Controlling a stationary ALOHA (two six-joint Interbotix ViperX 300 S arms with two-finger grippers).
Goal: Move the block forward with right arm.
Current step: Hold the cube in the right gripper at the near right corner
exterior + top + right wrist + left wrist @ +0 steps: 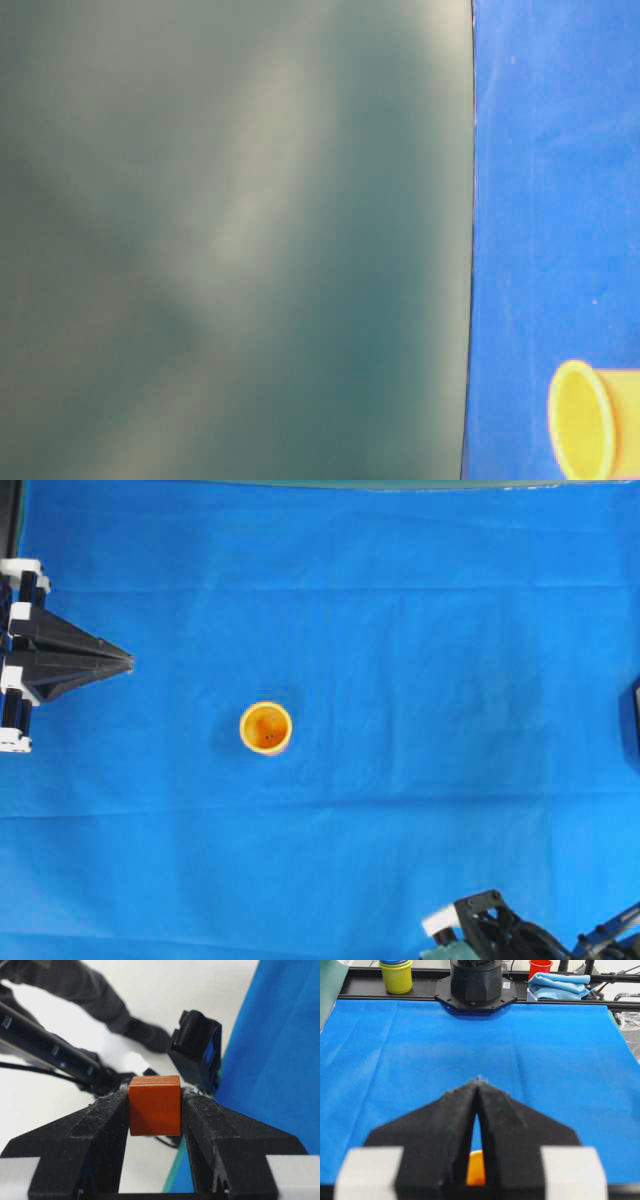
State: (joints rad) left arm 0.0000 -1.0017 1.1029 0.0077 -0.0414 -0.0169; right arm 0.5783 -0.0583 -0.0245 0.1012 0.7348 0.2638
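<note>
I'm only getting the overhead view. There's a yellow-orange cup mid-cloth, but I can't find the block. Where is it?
Observer: The block is clamped between the fingers of the right gripper, as the right wrist view shows.
Operator: Is it over the cloth?
Observer: No. In that view it hangs beyond the edge of the blue cloth, with pale floor behind it.
Operator: What's past the cloth opposite the left gripper?
Observer: The left wrist view shows a black arm base, with a yellow-green cup to one side and a folded blue towel to the other.
</note>
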